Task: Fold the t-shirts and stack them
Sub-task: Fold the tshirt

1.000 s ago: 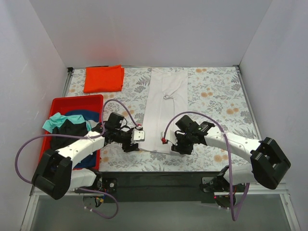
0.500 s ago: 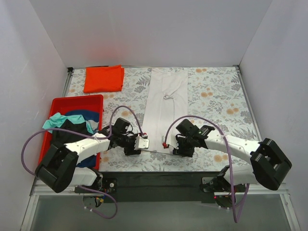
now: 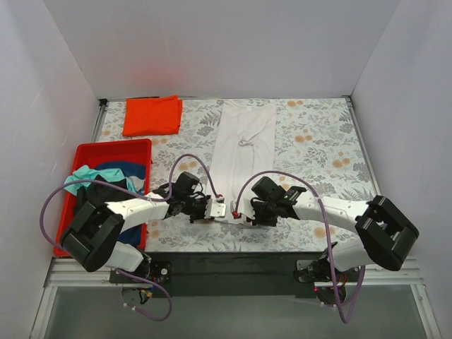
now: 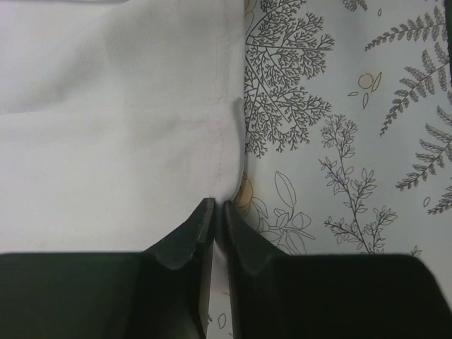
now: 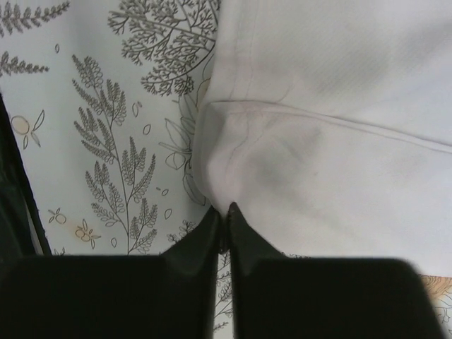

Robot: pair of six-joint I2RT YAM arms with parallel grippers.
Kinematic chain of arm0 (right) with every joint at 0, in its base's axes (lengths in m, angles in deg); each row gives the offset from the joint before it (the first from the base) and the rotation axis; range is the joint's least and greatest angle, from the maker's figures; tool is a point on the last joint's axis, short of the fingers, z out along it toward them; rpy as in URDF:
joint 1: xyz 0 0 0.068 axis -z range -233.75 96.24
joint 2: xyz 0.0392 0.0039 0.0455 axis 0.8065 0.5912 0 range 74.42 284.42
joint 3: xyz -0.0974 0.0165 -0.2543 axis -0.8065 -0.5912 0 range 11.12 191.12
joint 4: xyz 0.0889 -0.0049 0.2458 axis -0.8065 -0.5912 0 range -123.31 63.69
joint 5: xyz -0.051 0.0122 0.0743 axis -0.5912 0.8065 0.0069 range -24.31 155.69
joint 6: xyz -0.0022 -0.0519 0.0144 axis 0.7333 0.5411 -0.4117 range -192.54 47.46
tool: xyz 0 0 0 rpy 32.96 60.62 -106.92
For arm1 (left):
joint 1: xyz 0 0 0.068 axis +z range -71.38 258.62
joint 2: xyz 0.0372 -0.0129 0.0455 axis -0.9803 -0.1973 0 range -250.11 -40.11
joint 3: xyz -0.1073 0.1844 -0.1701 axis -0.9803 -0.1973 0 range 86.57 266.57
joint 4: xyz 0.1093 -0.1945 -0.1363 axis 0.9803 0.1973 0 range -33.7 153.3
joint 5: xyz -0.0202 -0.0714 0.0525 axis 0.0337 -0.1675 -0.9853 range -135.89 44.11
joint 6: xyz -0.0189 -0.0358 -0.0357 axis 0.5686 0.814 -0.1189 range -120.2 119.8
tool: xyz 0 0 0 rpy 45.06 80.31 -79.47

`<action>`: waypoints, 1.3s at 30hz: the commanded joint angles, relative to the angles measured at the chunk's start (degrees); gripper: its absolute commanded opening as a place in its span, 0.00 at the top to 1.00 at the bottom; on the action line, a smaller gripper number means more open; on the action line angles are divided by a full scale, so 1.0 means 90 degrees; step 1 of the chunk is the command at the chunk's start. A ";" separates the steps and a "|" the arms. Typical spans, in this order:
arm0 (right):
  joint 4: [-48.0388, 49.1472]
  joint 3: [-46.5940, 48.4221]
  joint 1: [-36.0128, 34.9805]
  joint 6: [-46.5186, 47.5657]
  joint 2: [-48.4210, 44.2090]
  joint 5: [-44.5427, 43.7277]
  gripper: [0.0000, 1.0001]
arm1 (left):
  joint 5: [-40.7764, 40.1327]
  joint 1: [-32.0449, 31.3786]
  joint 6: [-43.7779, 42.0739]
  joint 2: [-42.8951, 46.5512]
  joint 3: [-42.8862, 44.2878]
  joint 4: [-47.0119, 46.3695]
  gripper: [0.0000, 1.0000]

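Note:
A long white t-shirt [image 3: 242, 152] lies folded into a narrow strip down the middle of the floral table cover. My left gripper [image 3: 219, 210] is shut on its near left corner; in the left wrist view [image 4: 219, 205] the hem [image 4: 229, 152] is pinched between the jaws. My right gripper [image 3: 238, 212] is shut on the near right corner, the cloth [image 5: 304, 155] puckered at the jaw tips in the right wrist view [image 5: 225, 210]. An orange-red t-shirt [image 3: 152, 115] lies folded square at the far left. Teal, black and blue t-shirts [image 3: 102, 185] are heaped in the bin.
A red plastic bin [image 3: 114, 149] stands at the left edge beside my left arm. The floral table cover [image 3: 318, 141] is bounded by white walls at the back and both sides. The two grippers are close together at the near edge.
Both grippers have moved toward each other along the shirt's near hem and now sit almost side by side. The near end of the shirt has narrowed between them.

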 commanded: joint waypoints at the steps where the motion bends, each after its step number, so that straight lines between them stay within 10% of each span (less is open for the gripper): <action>1: 0.0054 -0.0300 -0.0043 0.0051 0.0395 -0.0397 0.98 | -0.0386 -0.0069 0.0125 -0.0200 -0.0002 0.0196 0.92; 18: -0.1323 0.0597 -0.0170 0.1300 -0.1032 -0.0211 0.99 | -0.0024 -0.0470 0.0643 0.1177 0.0905 0.1134 1.00; 39: -0.1011 0.3487 0.2241 0.3351 0.1525 0.0237 0.99 | 0.1069 0.1395 -0.0109 -0.2034 0.3874 -0.0359 1.00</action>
